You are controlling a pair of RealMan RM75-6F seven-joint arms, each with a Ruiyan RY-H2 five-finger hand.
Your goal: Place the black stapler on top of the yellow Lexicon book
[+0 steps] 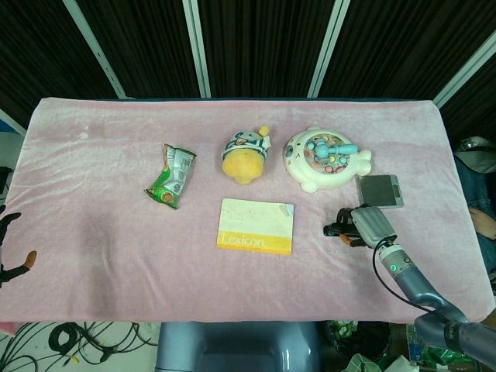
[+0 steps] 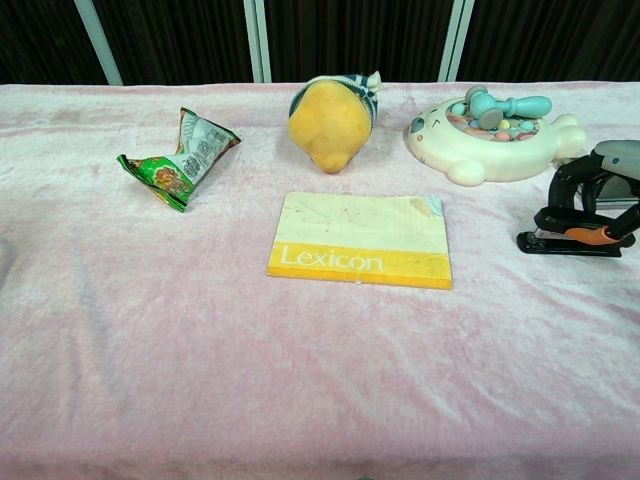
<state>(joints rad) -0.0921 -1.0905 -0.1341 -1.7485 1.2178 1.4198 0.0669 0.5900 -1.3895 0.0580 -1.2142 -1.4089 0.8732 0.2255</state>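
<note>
A pink cloth-covered table point(image 1: 116, 256) carries everything, its far edge running along dark curtains. Near the middle, a little toward the front edge, the yellow Lexicon book point(image 1: 256, 226) lies flat with its title band facing the front; nothing rests on it. Toward the far right sits a white round toy point(image 1: 324, 158) with pastel pieces on top, and just left of it, beyond the book, a yellow plush point(image 1: 246, 155) in a striped cap. A crumpled green snack packet point(image 1: 171, 177) lies left of centre. A small grey device point(image 1: 379, 191) lies flat near the right edge, just beyond the right hand point(image 1: 370, 225). That hand reaches in from the front right corner, and its dark fingers point(image 2: 575, 192) curl over the black stapler point(image 2: 577, 236), which sits on the cloth right of the book and well apart from it; the chest view shows the stapler's base on the surface, an orange fingertip visible, the fingers wrapped around its top. The left hand point(image 1: 9, 252) shows only at the left edge, dark fingers spread, holding nothing.
</note>
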